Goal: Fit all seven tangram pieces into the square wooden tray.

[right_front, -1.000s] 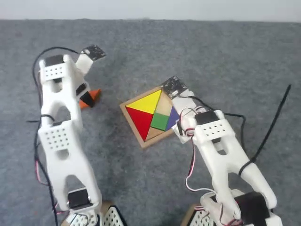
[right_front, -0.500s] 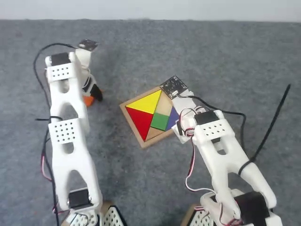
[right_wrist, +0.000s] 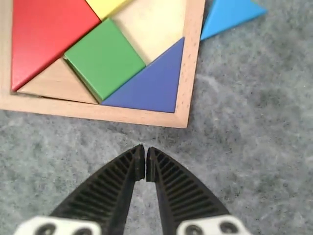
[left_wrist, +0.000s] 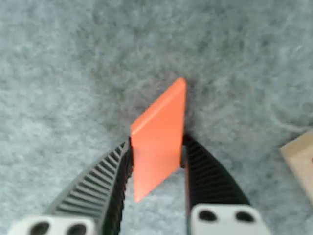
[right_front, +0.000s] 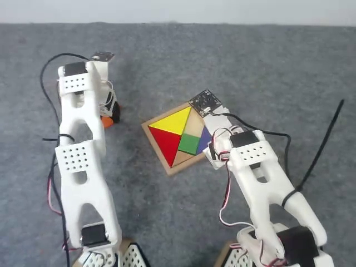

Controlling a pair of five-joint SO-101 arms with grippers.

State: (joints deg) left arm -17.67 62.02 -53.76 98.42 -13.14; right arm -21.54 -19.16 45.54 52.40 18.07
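Five pieces (right_wrist: 49, 39) sit inside the tray (right_front: 156, 149). One light-blue triangle (right_wrist: 227, 17) lies just outside its rim. One orange piece (left_wrist: 161, 122), well apart from the tray, is pinched by the left end effector (left_wrist: 156, 147). The right end effector (right_wrist: 145, 152) is closed with nothing in it, near the tray.

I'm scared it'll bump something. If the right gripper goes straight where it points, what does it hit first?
Likely the wooden tray's rim, by the dark blue triangle. The right gripper may touch carpet first; depth unclear.

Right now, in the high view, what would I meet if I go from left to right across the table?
Orange flat wooden piece → large red wooden triangle → green wooden square → dark blue wooden triangle. The yellow triangle overlaps the red one, so it is left out.
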